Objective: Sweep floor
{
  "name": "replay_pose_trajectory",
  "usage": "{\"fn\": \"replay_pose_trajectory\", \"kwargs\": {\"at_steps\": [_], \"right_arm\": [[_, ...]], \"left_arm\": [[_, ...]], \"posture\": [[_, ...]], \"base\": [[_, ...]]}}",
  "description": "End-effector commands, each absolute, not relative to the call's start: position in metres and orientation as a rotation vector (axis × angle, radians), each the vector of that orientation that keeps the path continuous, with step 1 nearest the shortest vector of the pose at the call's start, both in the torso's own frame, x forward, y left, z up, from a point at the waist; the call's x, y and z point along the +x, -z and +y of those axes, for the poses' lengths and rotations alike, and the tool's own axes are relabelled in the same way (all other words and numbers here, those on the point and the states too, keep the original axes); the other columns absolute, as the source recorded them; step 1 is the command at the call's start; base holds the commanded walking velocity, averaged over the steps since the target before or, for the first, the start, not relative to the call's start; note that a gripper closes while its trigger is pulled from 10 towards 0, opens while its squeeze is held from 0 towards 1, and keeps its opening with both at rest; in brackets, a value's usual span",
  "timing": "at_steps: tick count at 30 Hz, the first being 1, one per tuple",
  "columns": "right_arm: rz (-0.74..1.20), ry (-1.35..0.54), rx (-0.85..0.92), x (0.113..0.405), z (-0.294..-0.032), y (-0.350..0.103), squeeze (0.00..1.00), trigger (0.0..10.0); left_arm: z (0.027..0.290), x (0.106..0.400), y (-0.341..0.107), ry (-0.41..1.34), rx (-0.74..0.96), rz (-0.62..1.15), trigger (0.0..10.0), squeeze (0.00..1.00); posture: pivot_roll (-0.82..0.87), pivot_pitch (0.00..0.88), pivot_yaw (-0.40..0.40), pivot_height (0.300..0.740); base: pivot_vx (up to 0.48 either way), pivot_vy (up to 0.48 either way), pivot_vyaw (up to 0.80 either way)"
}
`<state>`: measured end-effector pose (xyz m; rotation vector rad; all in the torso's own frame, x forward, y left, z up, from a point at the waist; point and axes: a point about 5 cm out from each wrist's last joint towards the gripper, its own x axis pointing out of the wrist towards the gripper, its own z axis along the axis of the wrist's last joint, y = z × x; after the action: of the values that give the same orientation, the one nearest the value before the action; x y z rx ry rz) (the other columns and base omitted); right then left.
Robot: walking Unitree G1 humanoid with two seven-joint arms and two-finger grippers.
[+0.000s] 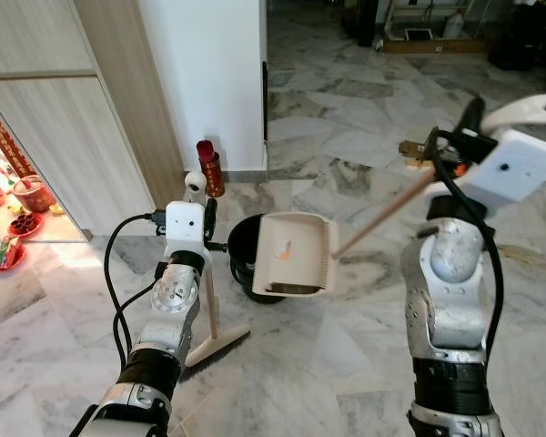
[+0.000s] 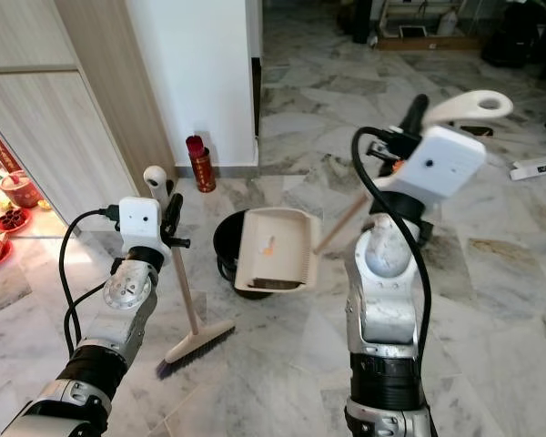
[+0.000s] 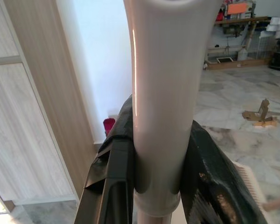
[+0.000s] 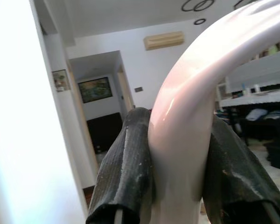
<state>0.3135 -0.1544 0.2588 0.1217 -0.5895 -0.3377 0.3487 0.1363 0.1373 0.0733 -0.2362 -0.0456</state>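
Emptying step: right gripper [image 4: 177,186] clamps the dustpan [image 1: 294,253] handle, tipping it over the black bin [image 1: 241,244]; left gripper [image 3: 154,182] clamps the broom [image 2: 184,273]. Next, probably shake debris out.

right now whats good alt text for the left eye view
The right claw holds a beige dustpan tipped over a black bin on a marble floor. The left claw grips an upright broom beside it.

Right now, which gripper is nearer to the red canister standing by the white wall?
Left. The left gripper, shut on the broom handle, sits just in front of the red canister. The right gripper, holding the dustpan handle, is well across the floor, to the right of the black bin.
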Motion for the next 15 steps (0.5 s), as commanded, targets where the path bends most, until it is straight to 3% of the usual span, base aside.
{"fn": "replay_pose_trajectory", "kwargs": {"at_steps": [1,15], "right_arm": [[-0.683,0.3,0.145,0.3109,-0.1474,-0.2765,0.0,10.0],[-0.682,0.208,0.139,0.3122,-0.1385,-0.2731,0.0,10.0]], "left_arm": [[0.1362,0.3516,-0.1478,0.044,0.089,-0.284,10.0,0.0],[0.1351,0.3504,-0.1465,0.044,0.088,-0.286,10.0,0.0]], "posture": [[-0.03,0.0,0.016,0.74],[-0.03,0.0,0.017,0.74]], "base": [[0.281,0.0,0.0],[0.289,0.0,0.0]]}}
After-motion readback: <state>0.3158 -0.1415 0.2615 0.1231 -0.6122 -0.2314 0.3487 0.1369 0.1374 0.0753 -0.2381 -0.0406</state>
